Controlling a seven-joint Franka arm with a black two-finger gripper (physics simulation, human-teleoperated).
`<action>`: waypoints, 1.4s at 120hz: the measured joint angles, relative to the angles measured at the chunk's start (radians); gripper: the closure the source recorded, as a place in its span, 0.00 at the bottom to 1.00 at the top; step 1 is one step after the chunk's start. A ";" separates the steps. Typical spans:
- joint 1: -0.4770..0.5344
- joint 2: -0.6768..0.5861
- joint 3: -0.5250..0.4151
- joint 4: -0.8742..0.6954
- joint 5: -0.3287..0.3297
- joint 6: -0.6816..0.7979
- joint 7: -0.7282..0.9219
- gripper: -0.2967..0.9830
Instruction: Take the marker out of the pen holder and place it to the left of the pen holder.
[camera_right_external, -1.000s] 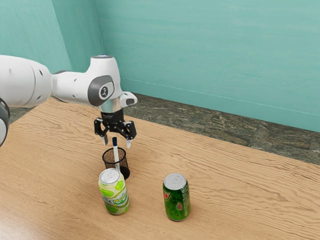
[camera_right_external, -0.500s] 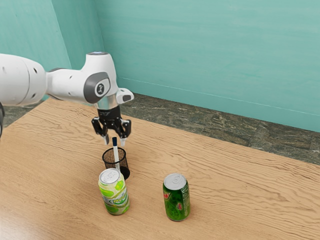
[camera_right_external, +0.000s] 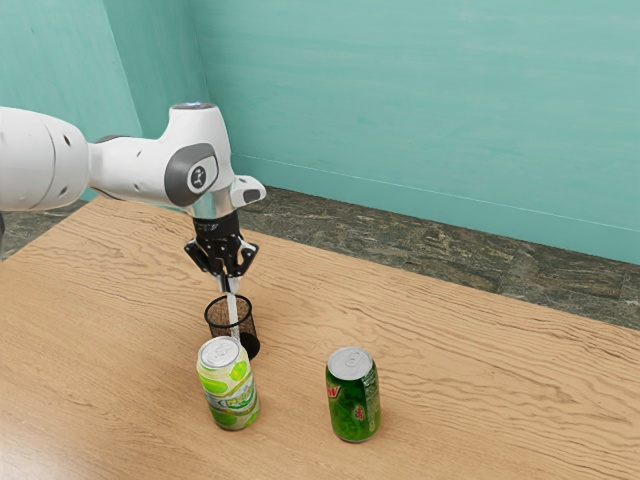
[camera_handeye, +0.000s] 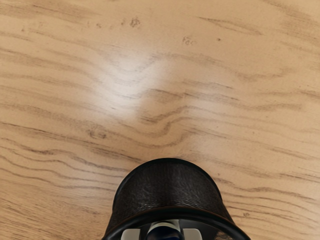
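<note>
Hand (camera_right_external: 229, 285) clamped on marker (camera_right_external: 233, 312) near its top end | marker inside holder (camera_right_external: 215, 324), running down from the hand, long axis nearly upright | likely next: lift along that axis until its lower end clears holder

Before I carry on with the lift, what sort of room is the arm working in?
Hard to pin down, perhaps a plain indoor room: teal wall, dark stone-like floor, wood-grained table.
</note>
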 joint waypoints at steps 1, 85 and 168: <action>0.000 0.000 0.000 0.000 0.000 0.000 0.000 0.77; 0.016 -0.356 0.250 -0.192 0.165 -0.118 -0.018 0.81; 0.118 -0.307 -0.191 0.286 0.242 -0.625 -0.056 0.33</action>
